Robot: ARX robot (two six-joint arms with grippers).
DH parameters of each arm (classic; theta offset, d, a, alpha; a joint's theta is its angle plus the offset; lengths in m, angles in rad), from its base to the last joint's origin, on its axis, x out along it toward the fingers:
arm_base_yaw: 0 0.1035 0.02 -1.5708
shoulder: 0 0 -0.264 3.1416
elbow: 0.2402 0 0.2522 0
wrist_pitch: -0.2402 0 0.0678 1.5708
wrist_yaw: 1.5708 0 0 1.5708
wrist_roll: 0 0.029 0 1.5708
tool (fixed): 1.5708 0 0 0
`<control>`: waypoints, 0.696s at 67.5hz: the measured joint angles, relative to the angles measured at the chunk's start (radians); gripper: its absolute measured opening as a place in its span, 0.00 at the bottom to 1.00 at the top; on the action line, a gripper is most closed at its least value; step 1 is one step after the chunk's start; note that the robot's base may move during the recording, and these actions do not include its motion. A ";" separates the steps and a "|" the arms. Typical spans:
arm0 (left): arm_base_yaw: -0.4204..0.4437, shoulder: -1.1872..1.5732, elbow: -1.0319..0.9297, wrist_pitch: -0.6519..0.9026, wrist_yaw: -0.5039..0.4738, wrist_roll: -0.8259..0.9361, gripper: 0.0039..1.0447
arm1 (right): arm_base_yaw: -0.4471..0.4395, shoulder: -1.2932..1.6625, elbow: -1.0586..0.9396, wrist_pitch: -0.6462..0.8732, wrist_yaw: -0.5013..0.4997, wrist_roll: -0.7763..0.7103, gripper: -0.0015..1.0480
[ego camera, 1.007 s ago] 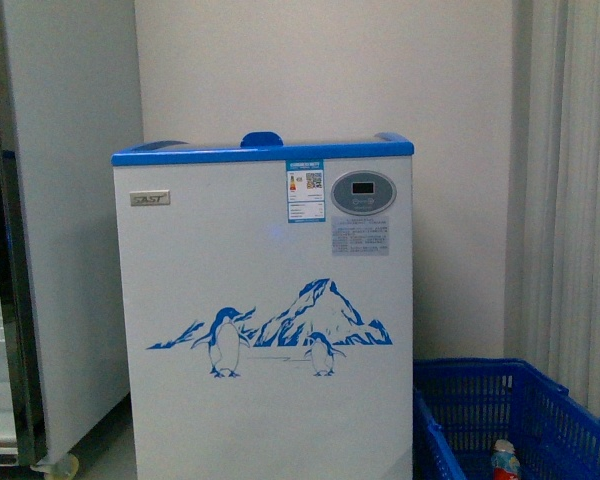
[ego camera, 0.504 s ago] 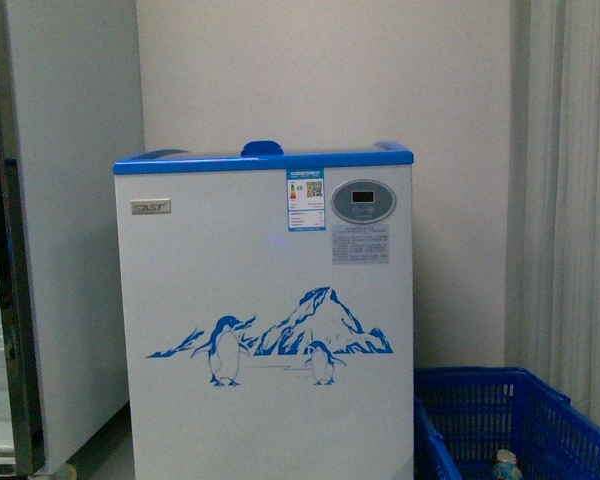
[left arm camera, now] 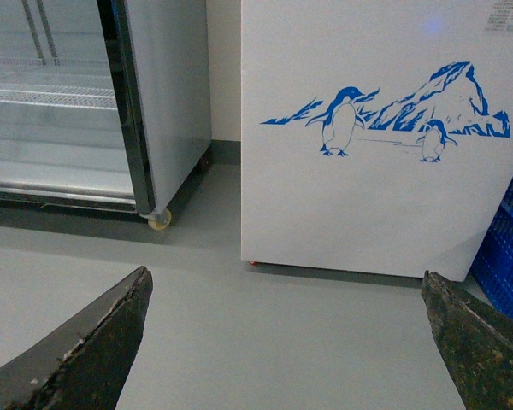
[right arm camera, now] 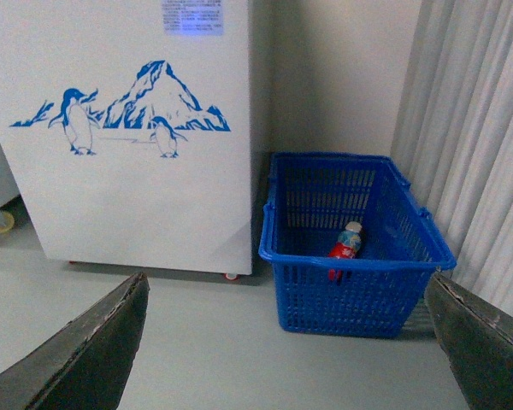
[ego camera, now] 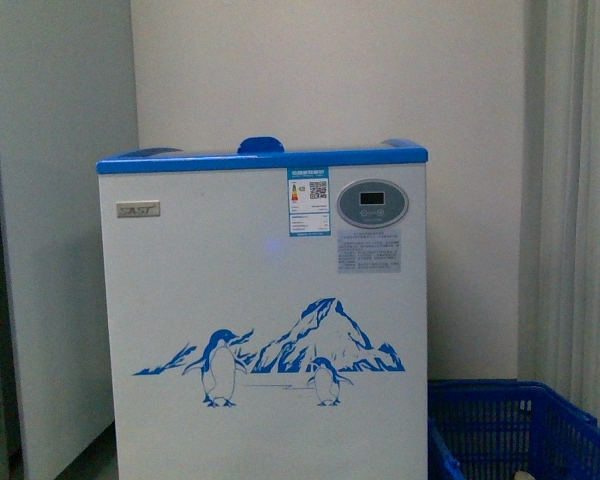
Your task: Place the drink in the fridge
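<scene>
Right gripper [right arm camera: 284, 342] view, unlike left's, shows drink [right arm camera: 345, 243].

fridge [ego camera: 260, 290] body white, top rim [ego camera: 260, 160] blue, front print [ego camera: 270, 350] blue penguins + mountain. control panel [ego camera: 372, 203] grey oval. basket [right arm camera: 350, 299] blue, open lattice walls. bottle [right arm camera: 345, 242]: red label, white cap. curtain [right arm camera: 479, 128] off-white, vertical pleats. floor [left arm camera: 265, 342] plain grey. upright cabinet [left arm camera: 167, 85] light grey, dark door frame.
</scene>
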State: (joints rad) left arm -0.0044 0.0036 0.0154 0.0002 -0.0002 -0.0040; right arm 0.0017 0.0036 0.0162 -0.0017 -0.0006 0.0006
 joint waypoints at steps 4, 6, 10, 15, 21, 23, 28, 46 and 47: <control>0.000 0.000 0.000 0.000 0.000 0.000 0.92 | 0.000 0.000 0.000 0.000 0.000 0.000 0.93; 0.000 0.000 0.000 0.000 0.001 0.000 0.92 | 0.000 0.000 0.000 0.000 0.000 0.000 0.93; 0.000 0.000 0.000 0.000 0.000 0.000 0.92 | 0.000 0.000 0.000 0.000 0.000 0.000 0.93; 0.000 0.000 0.000 0.000 0.000 0.000 0.92 | 0.000 0.000 0.000 0.000 0.000 0.000 0.93; 0.000 0.000 0.000 0.000 0.000 0.000 0.92 | 0.000 0.000 0.000 0.000 0.000 0.000 0.93; 0.000 0.000 0.000 0.000 0.000 0.000 0.92 | 0.000 0.000 0.000 0.000 0.000 0.000 0.93; 0.000 0.000 0.000 0.000 0.000 0.000 0.92 | 0.000 0.000 0.000 0.000 0.000 0.000 0.93; 0.000 0.000 0.000 0.000 0.000 0.000 0.92 | 0.000 0.000 0.000 0.000 0.000 0.000 0.93; 0.000 0.000 0.000 0.000 0.000 0.000 0.92 | 0.000 0.000 0.000 0.000 0.000 0.000 0.93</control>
State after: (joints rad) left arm -0.0044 0.0040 0.0154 -0.0002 -0.0002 -0.0040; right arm 0.0017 0.0036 0.0162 -0.0017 -0.0006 0.0006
